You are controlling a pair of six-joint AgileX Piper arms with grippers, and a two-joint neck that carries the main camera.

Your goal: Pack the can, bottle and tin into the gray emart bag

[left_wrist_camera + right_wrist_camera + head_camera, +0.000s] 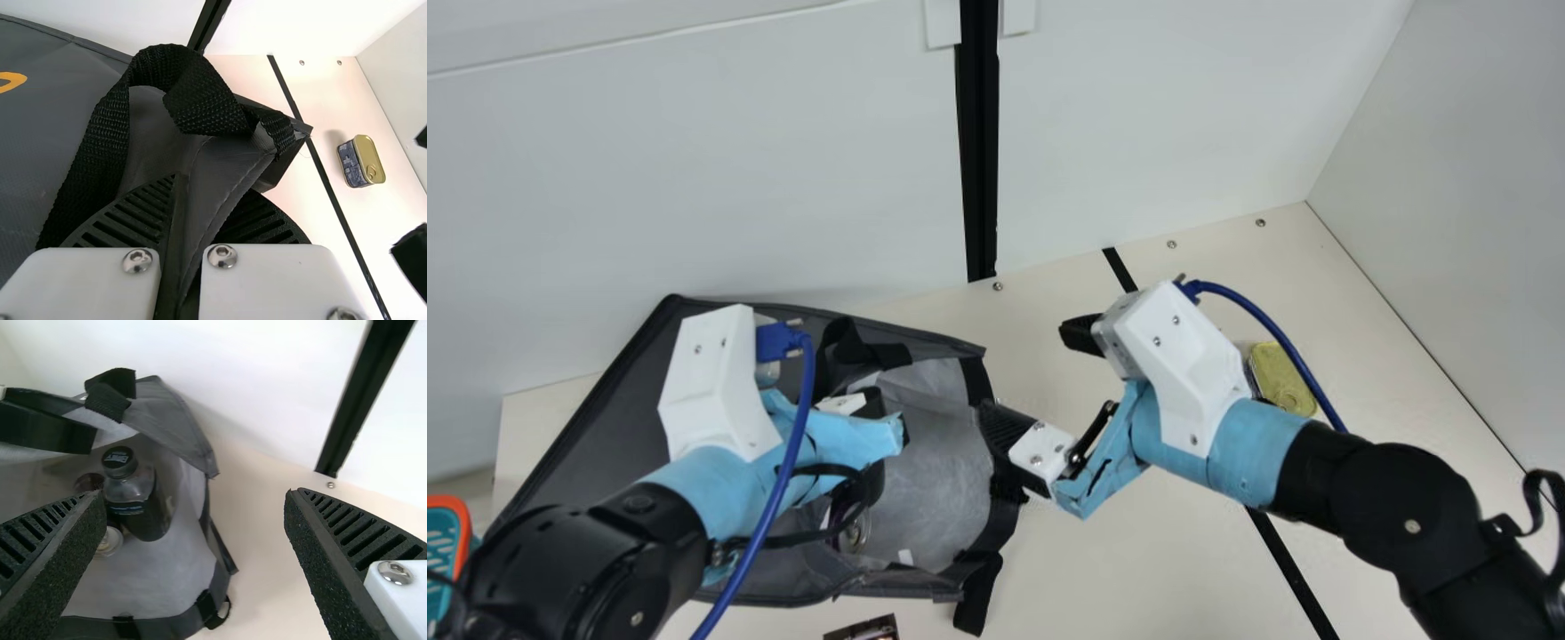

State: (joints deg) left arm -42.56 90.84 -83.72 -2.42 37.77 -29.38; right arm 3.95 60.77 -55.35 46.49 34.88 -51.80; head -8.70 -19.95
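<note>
The gray bag [934,480] lies on its side at left-centre, mouth facing right. My left gripper [885,413] is at its upper edge; in the left wrist view my left gripper [180,220] is shut on the bag's edge [223,173], beside the black strap. My right gripper [1032,382] stands open right of the bag's mouth; in the right wrist view my right gripper [193,520] holds nothing. Inside the bag are the dark bottle [137,497] and a can [110,540] beside it. The gold-lidded tin [1280,378] sits on the table behind my right wrist, in the main view.
A dark packet [863,629] lies at the front edge below the bag. An orange and teal basket [445,542] stands at far left. White walls [1138,116] rise behind and at the right of the table.
</note>
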